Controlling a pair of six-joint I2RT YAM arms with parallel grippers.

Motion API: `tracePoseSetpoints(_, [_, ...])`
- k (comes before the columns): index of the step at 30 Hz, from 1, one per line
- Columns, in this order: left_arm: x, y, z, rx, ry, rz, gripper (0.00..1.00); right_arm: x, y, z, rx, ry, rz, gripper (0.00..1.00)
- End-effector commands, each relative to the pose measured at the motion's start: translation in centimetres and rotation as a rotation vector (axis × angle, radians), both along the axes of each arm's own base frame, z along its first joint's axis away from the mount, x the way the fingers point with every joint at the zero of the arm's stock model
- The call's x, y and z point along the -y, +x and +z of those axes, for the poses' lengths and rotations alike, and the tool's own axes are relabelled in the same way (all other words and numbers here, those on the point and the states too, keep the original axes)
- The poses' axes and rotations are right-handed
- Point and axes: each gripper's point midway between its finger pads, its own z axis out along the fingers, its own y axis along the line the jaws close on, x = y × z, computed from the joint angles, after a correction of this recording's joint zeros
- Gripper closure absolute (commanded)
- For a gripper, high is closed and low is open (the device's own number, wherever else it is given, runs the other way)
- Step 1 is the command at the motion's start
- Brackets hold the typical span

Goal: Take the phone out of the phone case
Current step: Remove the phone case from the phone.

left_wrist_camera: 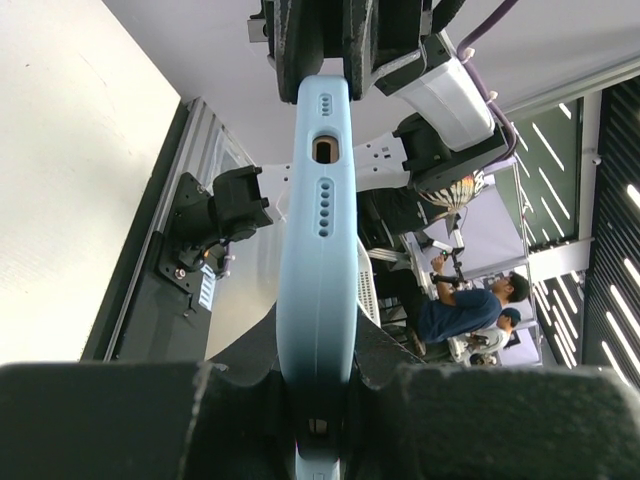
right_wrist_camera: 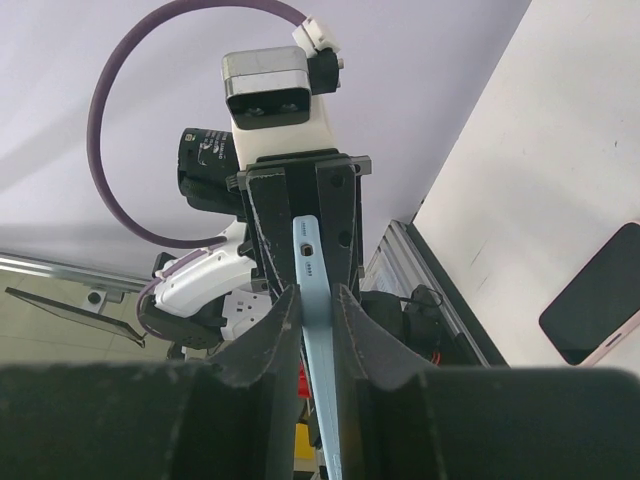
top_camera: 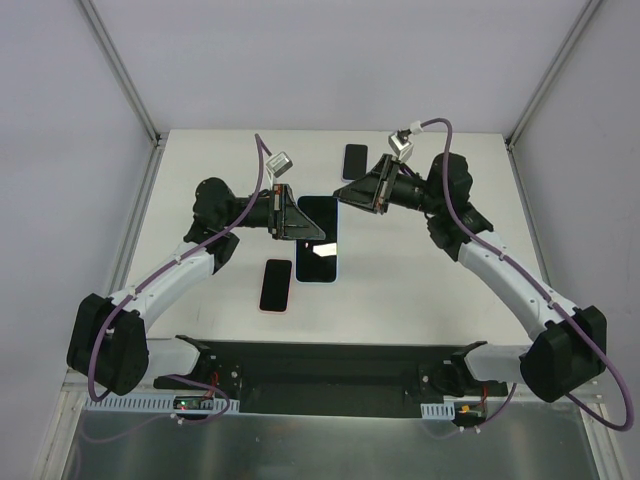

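Phone case (left_wrist_camera: 318,300), pale blue, hangs clear of the white table (top_camera: 420,280), and we see it gripped from one side only. The left arm (top_camera: 170,275) reaches in from the left and the right arm (top_camera: 510,275) from the right, meeting over the middle of the table. The left end effector (left_wrist_camera: 318,395) is clamped on one side of the case, fingers pressed against its front and back. The right end effector (right_wrist_camera: 318,310) is still part open around the opposite side, so each wrist view shows the case edge-on with the other end effector behind it. The phone (top_camera: 318,245) sits in the case, its dark screen facing up in the overhead view, with a pale rim of case showing around its near end. Two other handsets lie flat on the table: a second phone (top_camera: 276,285) with a pinkish rim, just left of the held one and nearer the arm bases, and a third phone (top_camera: 355,160), all black, near the far edge. On the case's end edge, in the left wrist view, we make out a charging port opening (left_wrist_camera: 324,150) with a row of small holes on each side.
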Motion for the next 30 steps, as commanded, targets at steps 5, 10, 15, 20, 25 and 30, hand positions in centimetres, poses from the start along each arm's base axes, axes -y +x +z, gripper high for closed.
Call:
tracePoseSetpoints(5, [-0.2, -1.0, 3.9, 0.169, -0.077, -0.001, 1.0, -0.3, -1.1, 0.8, 0.039, 0.041, 0.037, 0.76])
tracePoseSetpoints(10, [-0.2, -1.0, 3.9, 0.171, -0.078, -0.002, 1.0, -0.4, -1.2, 0.8, 0.042, 0.04, 0.04, 0.73])
tracePoseSetpoints(15, [-0.2, -1.1, 3.8, 0.168, -0.077, -0.001, 1.0, -0.5, -1.3, 0.6, 0.039, 0.039, 0.04, 0.76])
tracePoseSetpoints(20, [-0.3, -1.4, 3.9, 0.19, -0.08, -0.004, 1.0, -0.5, -1.0, 0.5, -0.023, 0.058, 0.021, 0.99])
tracePoseSetpoints(25, [-0.6, -2.0, 3.6, 0.278, -0.081, -0.018, 1.0, -0.6, -1.2, 3.3, -0.086, 0.271, 0.038, 0.99])
tracePoseSetpoints(30, [-0.8, -2.4, 4.0, 0.408, -0.106, -0.023, 1.0, -0.9, -1.7, 5.1, -0.181, 0.389, 0.047, 0.99])
